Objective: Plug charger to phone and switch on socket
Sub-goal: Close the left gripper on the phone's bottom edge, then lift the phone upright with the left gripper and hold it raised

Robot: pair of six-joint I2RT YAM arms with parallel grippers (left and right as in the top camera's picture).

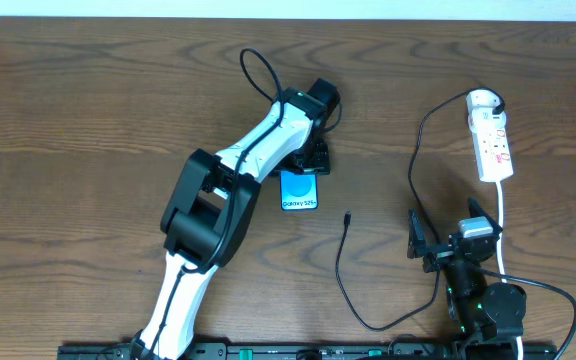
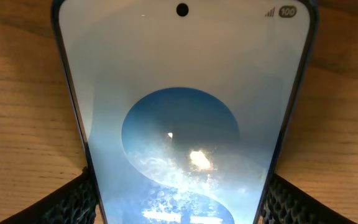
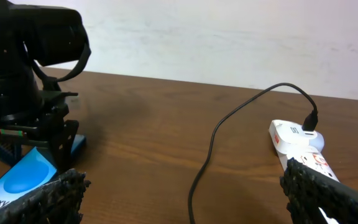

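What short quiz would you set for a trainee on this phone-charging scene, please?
1. True or false: the charger's plug tip is already in the phone.
2. Which end effector has the phone between its fingers?
3. The right end effector is: A open and empty; B shut on the charger; C shut on the phone.
Key: 1 false, the tip lies loose on the table; 2 the left end effector; 3 A.
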